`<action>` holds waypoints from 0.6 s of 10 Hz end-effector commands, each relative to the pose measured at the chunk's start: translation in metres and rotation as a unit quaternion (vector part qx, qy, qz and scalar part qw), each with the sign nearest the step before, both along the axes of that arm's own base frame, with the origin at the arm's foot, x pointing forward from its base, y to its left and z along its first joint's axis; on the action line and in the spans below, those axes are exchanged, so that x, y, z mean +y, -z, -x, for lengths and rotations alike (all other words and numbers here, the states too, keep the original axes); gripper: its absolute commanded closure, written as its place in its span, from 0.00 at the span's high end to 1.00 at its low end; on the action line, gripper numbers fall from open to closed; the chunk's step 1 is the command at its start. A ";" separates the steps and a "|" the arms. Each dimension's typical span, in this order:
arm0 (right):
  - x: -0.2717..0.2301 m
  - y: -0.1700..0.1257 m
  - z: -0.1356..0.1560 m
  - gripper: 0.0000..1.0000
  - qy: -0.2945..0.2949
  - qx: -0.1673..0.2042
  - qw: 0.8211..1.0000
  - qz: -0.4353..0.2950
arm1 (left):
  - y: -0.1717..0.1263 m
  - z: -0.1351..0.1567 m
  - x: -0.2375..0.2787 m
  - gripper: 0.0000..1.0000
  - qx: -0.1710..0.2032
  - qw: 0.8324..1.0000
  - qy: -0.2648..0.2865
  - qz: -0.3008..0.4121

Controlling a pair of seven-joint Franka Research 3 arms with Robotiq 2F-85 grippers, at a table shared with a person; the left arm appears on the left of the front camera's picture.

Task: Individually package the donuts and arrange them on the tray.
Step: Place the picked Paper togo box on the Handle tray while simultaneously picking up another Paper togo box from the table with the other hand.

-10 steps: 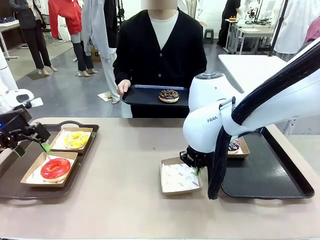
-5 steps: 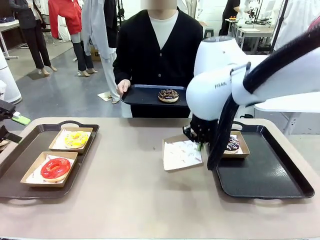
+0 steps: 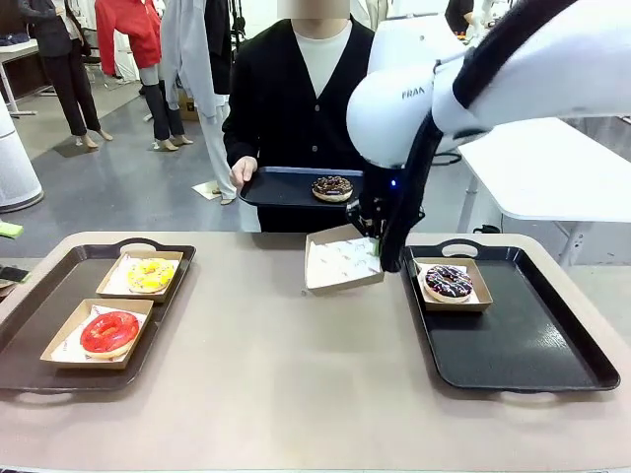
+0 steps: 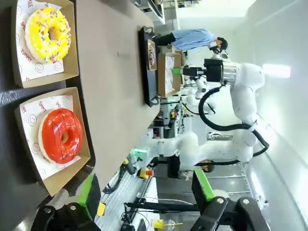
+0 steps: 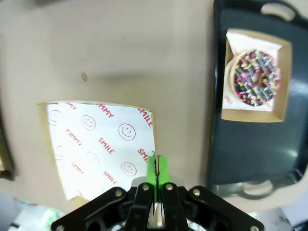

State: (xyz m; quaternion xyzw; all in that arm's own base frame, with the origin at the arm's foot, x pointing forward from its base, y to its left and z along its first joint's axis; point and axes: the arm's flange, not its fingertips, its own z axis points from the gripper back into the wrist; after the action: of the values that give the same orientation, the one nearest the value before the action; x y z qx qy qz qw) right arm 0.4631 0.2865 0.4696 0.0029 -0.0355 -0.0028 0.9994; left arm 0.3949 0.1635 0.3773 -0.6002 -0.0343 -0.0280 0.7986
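The right hand [image 5: 156, 166] is clamped on the edge of an empty paper-lined box [image 3: 342, 261], holding it tilted above the desk [image 3: 256, 365]. The left hand [image 4: 146, 187] is open and raised, drawing away from the red donut [image 4: 61, 135].

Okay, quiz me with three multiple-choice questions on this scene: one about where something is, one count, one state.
1. Where is the chocolate donut?
A. on the table
B. on the tray the person holds
C. stacked on another donut

2. How many boxed donuts sit on the left tray?
A. one
B. two
C. three

3. The box in the right gripper is:
A. holding a donut
B. lying flat on the table
C. empty and held up off the table

Answers: 1 B, it rests unboxed on the dark tray in the person's hands. 2 B, the yellow donut and the red donut. 3 C, only printed paper shows inside, and it hangs tilted from the shut fingers.
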 end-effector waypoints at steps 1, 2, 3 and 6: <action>0.006 -0.010 -0.030 0.02 0.002 0.016 1.000 0.011 | -0.002 0.001 0.015 1.00 -0.014 1.000 0.002 0.017; 0.006 -0.013 -0.041 0.02 0.002 0.025 1.000 0.012 | -0.002 0.005 0.020 1.00 -0.014 1.000 0.000 0.020; 0.006 -0.014 -0.052 0.02 0.001 0.035 0.999 0.008 | -0.003 0.007 0.022 1.00 -0.011 1.000 -0.003 0.021; 0.002 -0.016 -0.081 0.02 -0.014 0.035 0.999 0.005 | -0.002 0.005 0.023 1.00 -0.005 1.000 -0.005 0.017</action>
State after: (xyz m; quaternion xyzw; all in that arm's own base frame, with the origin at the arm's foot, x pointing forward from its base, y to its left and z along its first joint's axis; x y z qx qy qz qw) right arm 0.5322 0.2862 0.4802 0.0104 0.0009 -0.0030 0.9999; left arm 0.3864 0.1845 0.3791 -0.6135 -0.0406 -0.0189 0.7884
